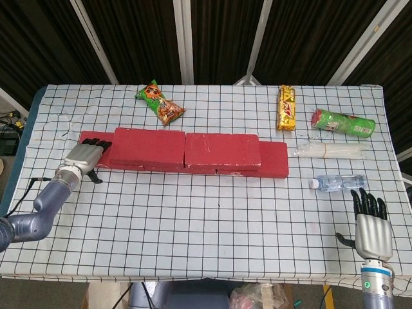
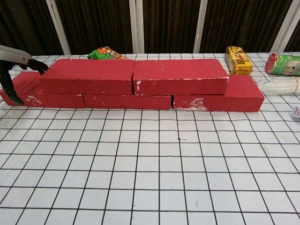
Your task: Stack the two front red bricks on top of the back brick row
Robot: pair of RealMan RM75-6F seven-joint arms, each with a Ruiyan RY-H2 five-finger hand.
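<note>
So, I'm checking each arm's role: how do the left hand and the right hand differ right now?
The left hand is at the left end of the brick row, its fingers touching the bricks; the right hand is at the table's near right corner, away from any brick. The left hand reaches sideways; the right hand points straight up the table. Neither hand holds anything.

Matte red rectangular bricks [image 1: 187, 151] with white scuffs sit mid-frame on a white tablecloth with a black grid [image 1: 212, 225]. At upper right lie a yellow snack packet [image 1: 286, 107] and a green cylindrical can [image 1: 342, 122]; a green-and-orange crisp bag [image 1: 160, 102] lies upper left.
</note>
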